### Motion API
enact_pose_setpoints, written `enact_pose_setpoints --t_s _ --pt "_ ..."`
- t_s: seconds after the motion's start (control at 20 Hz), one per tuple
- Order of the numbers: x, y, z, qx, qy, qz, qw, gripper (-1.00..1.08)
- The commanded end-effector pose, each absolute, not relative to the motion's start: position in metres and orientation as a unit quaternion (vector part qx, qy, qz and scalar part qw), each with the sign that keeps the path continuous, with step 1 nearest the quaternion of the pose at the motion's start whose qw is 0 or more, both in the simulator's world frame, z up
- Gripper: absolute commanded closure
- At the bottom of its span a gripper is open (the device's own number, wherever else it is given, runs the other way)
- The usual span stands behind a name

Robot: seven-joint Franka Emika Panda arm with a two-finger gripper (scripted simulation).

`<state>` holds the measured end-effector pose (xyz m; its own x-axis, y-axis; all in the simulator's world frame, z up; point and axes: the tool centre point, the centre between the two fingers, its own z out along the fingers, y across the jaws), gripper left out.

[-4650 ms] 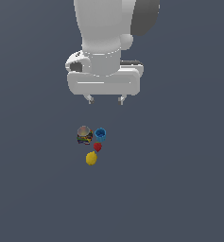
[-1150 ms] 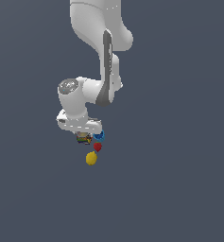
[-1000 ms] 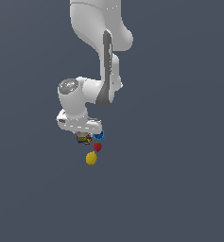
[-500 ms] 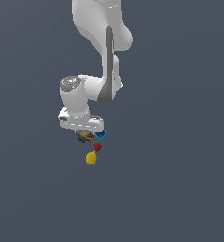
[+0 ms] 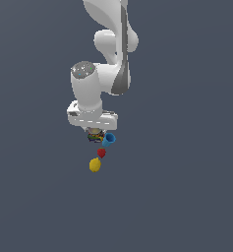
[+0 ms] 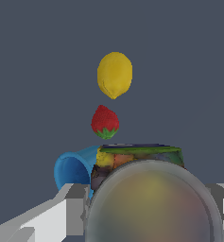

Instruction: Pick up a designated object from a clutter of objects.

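Wrist view put the short cylindrical can with the multicoloured label point(image 6: 138, 163) closest of all, filling the foreground. Its round top was a pale greyish-pink disc, blurred and glossy, with a thin light rim. Below that rim the label wrapped the wall in patches of yellow, orange, green and dark purple, under a green band at the far edge. Pale grey fingers point(image 6: 42, 220) of the claw point(image 6: 146, 215) stood on both sides of the can, tight against it, so the claw was pinching the can.

Just beside the can, touching or nearly so, lay the small blue cup point(image 6: 74, 168), tipped on its side with its open mouth facing the camera. Farther off sat the small red strawberry-shaped piece point(image 6: 105, 121) with green leaves at its near end. Beyond that, apart from it, was the yellow lemon-shaped piece point(image 6: 114, 74). The strawberry and lemon rested against the plain dark grey counter point(image 6: 33, 71).

In the exterior view the white arm point(image 5: 108, 64) reached down, its claw point(image 5: 94, 133) closed around the can point(image 5: 94, 136), mostly hidden beneath the hand. The blue cup point(image 5: 108, 139) sat just to the exterior view's right of the can, the strawberry point(image 5: 101, 153) and lemon point(image 5: 95, 165) in a line below.
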<state>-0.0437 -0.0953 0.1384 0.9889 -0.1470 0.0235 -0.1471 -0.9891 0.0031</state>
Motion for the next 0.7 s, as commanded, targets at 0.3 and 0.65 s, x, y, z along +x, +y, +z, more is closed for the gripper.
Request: enact_pose_setpoints --t_s 0.3,0.65 --pt "-0.048 -0.038 0.215 0.997 -0.074 0.009 0.004 1.08" --pt "-0.050 0.011 0.279 0.997 -0.073 0.006 0.003 1.08"
